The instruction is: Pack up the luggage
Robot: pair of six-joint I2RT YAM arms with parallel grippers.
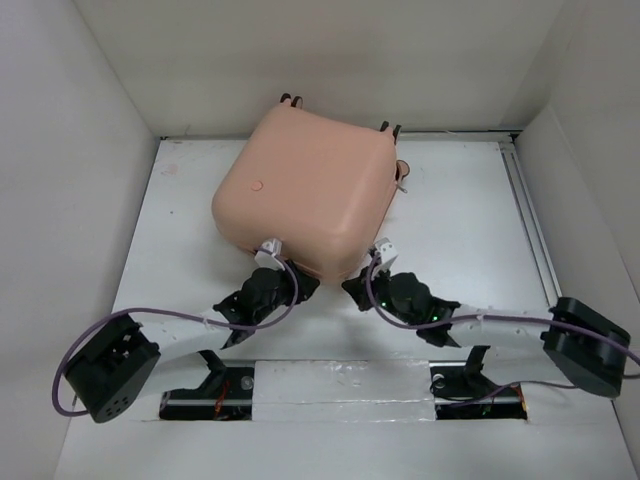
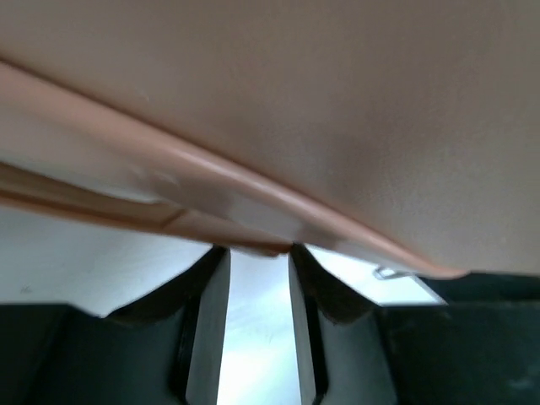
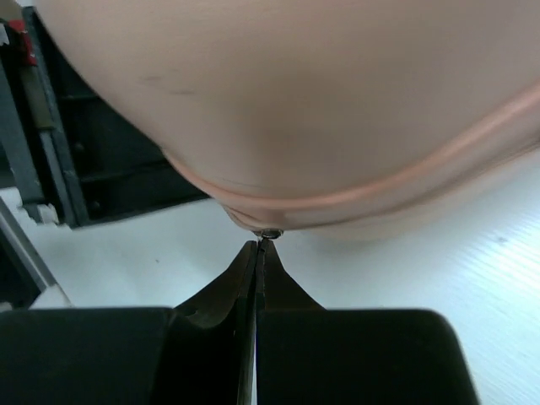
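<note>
luggage [image 1: 300, 180] closed, inside hidden; seam [image 3: 363, 198] blurred near right hand [image 3: 259, 245].

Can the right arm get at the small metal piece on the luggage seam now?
Probably yes. The right gripper, jaws shut, has its tips right at the small metal piece on the luggage seam, with nothing between them. Whether it pinches the piece is unclear.

obstacle: luggage [image 1: 305, 185] rear-centre | free: table [image 1: 470, 230] right of it
</note>
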